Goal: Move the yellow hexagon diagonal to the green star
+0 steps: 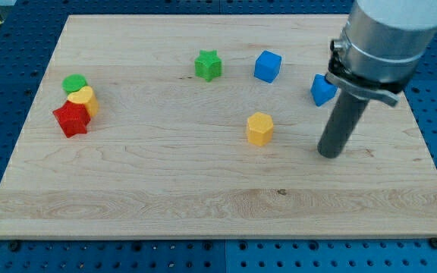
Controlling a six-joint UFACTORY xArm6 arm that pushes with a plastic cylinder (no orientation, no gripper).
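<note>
1. While our tip (329,154) rests on the board to the right of the yellow hexagon (259,129), with clear wood between them, we judge the push not yet begun.
2. No jaws on this rig, only the dark rod, holding nothing.
3. Green star (209,65) sits farther back and left of the hexagon. A leftward-and-far nudge, contact on the hexagon's near-right face, should set it diagonal; keep it slow so it does not spin off.
4. Mind the blue cube (267,66) right of the star; another blue block (322,89) is partly hidden behind the rod.
5. Wooden board (165,197), pale and smooth; blue pegboard around it.
</note>
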